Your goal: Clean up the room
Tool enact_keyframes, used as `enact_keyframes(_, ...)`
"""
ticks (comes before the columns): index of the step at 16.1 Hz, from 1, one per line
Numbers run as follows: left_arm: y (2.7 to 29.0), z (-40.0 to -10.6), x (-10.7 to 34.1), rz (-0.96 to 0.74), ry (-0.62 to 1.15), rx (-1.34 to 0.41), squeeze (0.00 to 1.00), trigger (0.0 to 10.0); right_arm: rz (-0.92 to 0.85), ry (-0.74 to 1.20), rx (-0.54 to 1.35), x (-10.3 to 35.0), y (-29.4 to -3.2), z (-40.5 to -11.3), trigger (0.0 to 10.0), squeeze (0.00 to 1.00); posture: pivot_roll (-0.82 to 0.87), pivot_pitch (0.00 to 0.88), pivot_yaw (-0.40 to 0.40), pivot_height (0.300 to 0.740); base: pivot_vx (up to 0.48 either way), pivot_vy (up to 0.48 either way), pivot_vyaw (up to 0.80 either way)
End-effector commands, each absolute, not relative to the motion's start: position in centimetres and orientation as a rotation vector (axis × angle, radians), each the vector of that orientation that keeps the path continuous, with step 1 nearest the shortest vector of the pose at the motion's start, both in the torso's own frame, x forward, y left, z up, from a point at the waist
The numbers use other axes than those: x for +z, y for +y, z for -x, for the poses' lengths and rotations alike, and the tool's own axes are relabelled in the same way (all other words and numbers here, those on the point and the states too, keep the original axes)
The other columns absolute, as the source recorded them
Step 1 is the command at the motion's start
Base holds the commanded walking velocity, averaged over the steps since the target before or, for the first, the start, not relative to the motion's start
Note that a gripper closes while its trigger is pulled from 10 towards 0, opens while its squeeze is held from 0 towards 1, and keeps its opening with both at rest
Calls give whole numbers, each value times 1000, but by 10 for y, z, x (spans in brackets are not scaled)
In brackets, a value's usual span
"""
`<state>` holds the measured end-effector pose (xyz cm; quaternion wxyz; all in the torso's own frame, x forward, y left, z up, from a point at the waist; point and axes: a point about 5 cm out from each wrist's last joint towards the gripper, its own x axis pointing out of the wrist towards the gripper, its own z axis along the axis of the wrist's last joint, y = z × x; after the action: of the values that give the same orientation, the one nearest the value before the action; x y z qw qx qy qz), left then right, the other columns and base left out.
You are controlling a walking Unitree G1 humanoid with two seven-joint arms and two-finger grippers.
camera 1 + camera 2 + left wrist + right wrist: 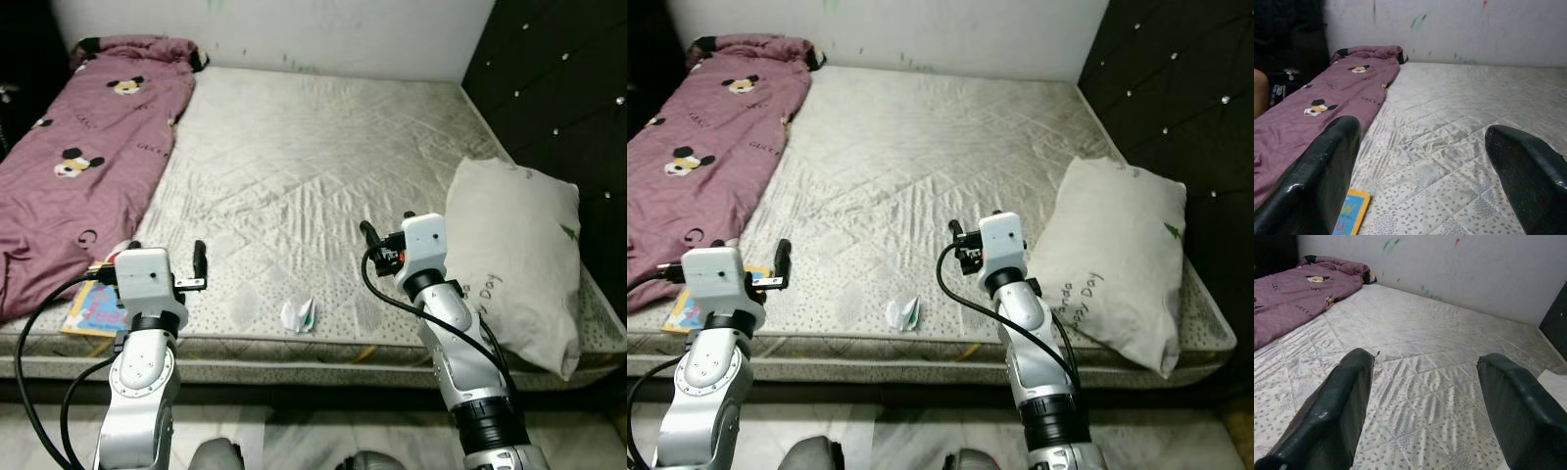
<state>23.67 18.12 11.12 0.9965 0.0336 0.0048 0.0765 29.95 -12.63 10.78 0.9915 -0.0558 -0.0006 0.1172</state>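
Nearest the robot, a crumpled white paper (299, 314) is lying at the front edge of the mattress (294, 166), between the two raised arms. The left gripper (1422, 171) and right gripper (1422, 401) are hovering above the mattress, fingers spread and empty. A colourful book (95, 310) is lying at the left, beside the purple blanket (78, 147). A white pillow (514, 255) is resting at the right.
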Motion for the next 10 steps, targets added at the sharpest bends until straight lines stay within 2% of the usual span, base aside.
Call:
enact_keyframes(1,184,-234,113,-68,8,166,0,10000,112,-10,242,111,-127,-298,10000,0,-3,0,-70,662,0,0,0)
enact_keyframes(5,184,-234,113,-66,12,175,0,10000,112,-10,256,112,-127,-299,10000,0,-5,0,-74,607,0,0,0)
enact_keyframes(10,185,-236,113,-52,10,191,0,10000,114,-1,279,112,-125,-301,10000,0,-12,0,-74,607,0,0,0)
